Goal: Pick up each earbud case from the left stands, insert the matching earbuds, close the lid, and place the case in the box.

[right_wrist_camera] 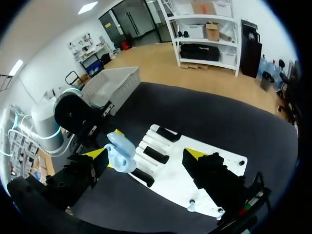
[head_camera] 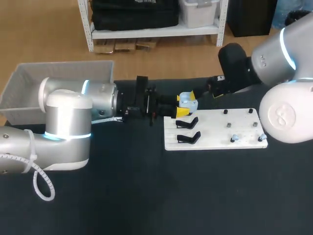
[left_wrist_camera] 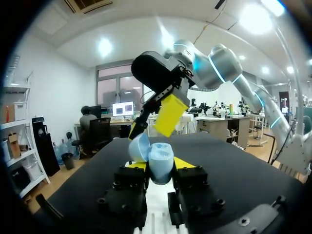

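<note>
At the far left of the bench (head_camera: pixel 122 196) sits the grey box (head_camera: pixel 29 83). No case shows in the part of it that my left arm leaves uncovered.

The left arm (head_camera: pixel 73 112) reaches rightward from there. Its left gripper (left_wrist_camera: pixel 161 164) is clamped on the pale blue case (left_wrist_camera: pixel 158 158), one yellow tip on each side. The case hangs over the far left corner of the white board (head_camera: pixel 215 128). Its lid (left_wrist_camera: pixel 139 146) looks tipped open beside the body, though the hollow inside cannot be made out.

Just below it in the head view, two black stands (head_camera: pixel 188 130) lie on the board's left part, both bare.

Further right the board carries dark pegs (head_camera: pixel 228 125). Near its front right edge are two small pale pieces, which I take to be the earbuds (head_camera: pixel 234 139).

The right gripper (right_wrist_camera: pixel 145 156) comes in from the far right with its fingers (right_wrist_camera: pixel 195 155) wide apart and nothing held. The case sits just beside one finger, off centre.

The coming move seems to turn on this: the earbuds lie across the board from the case, well apart from it and on the right arm's side. The right arm is the nearer one, and would have to go to that front edge, take an earbud and carry it back to the case held by the left.
</note>
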`<state>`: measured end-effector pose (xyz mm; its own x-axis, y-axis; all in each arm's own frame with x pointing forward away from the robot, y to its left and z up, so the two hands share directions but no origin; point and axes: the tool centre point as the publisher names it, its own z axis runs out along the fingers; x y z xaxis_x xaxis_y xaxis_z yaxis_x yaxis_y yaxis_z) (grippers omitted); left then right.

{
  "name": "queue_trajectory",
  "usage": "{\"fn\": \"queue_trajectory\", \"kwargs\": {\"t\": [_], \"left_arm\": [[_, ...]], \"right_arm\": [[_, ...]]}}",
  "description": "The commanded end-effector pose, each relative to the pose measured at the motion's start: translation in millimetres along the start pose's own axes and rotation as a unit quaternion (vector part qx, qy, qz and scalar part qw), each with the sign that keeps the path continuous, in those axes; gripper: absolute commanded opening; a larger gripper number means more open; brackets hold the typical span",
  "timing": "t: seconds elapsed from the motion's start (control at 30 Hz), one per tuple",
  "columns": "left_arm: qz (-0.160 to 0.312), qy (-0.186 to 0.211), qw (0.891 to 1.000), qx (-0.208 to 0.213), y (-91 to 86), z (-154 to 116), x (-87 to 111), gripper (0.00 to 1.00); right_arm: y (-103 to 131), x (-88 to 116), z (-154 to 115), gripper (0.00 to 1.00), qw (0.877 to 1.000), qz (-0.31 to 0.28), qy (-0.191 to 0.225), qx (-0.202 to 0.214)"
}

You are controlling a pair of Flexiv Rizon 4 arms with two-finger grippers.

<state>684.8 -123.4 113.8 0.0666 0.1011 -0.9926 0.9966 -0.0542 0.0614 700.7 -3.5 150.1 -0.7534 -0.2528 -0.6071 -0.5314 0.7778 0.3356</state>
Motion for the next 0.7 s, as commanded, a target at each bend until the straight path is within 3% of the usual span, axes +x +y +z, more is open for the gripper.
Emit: {"fn": "queue_trajectory", "kwargs": {"t": [0.03, 0.37, 0.7], "left_arm": [[0.002, -0.002, 1.000, -0.001, 0.3, 0.2, 1.4, 0.00], [0.002, -0.002, 1.000, -0.001, 0.3, 0.2, 1.4, 0.00], [0.002, -0.002, 1.000, -0.001, 0.3, 0.2, 1.4, 0.00]], "right_arm": [[-2.7, 2.6, -23.4, 1.00, 0.999, -0.014, 0.004, 0.029], [-51.4, 40.6, -65.9, 1.00, 0.986, -0.022, 0.091, 0.134], [-97.8, 98.3, -75.0, 1.00, 0.969, 0.012, 0.154, 0.193]]}}
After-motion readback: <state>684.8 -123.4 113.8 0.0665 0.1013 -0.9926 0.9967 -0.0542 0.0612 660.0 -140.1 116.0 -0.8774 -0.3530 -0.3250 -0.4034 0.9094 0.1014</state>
